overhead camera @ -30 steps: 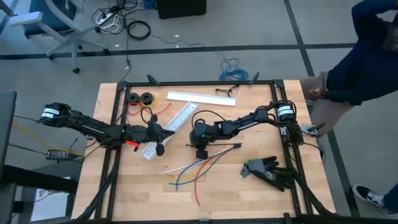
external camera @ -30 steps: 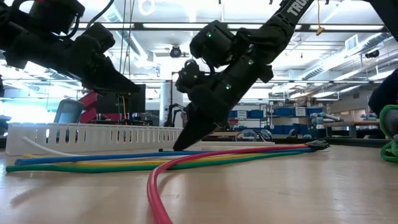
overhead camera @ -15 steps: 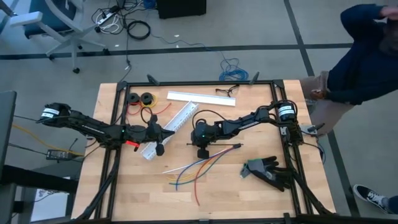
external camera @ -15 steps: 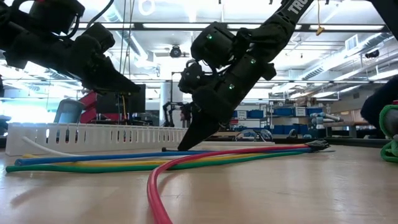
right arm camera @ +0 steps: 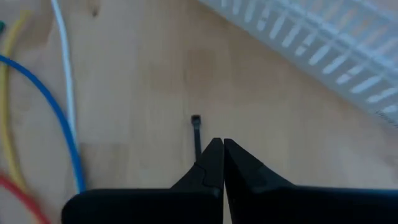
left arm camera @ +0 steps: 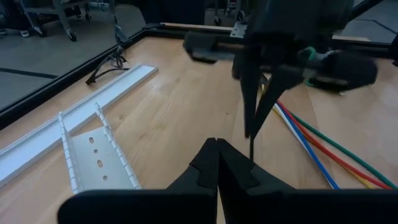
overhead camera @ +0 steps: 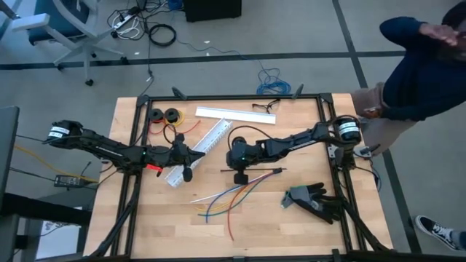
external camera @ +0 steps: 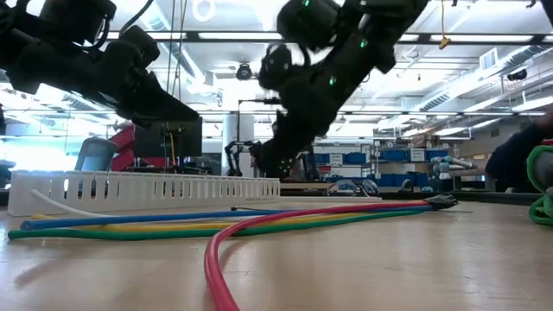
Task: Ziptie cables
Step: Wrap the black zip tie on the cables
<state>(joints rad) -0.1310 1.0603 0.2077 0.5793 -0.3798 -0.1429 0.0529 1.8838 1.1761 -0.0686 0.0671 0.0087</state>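
Observation:
The cables (overhead camera: 226, 198), blue, red, yellow, green and white, lie fanned out on the wooden table, joined at their right ends. The ziptie (overhead camera: 262, 171) is a thin black strap lying left to right just beyond them. My right gripper (right arm camera: 222, 144) is shut and hangs above the table over the strap's left part (overhead camera: 237, 173), pointing left and down. The ziptie's head (right arm camera: 196, 119) shows just ahead of its tips. My left gripper (left arm camera: 216, 142) is shut and empty, raised at the left (overhead camera: 187, 173), facing the right gripper. My right gripper has its shut fingertips over the ziptie's strap (right arm camera: 198, 149), a little in from the head end and along it. The strap runs in behind one finger (right arm camera: 205, 168), not out of the gap between them. Whether the fingers touch it I cannot tell.
A white slotted duct (overhead camera: 211, 135) lies slantwise between the arms, with a flat white strip (overhead camera: 233, 114) beyond it. Two black spools (overhead camera: 164, 114) sit far left and a black glove (overhead camera: 317, 202) near right. A person (overhead camera: 422, 65) stands past the table's right edge.
My right gripper has risen from the table, where its tips stood at the ziptie, and now hangs well clear of the wood. The cables lie where they were, and the ziptie has slid a little to the right. The person at the right has moved an arm.

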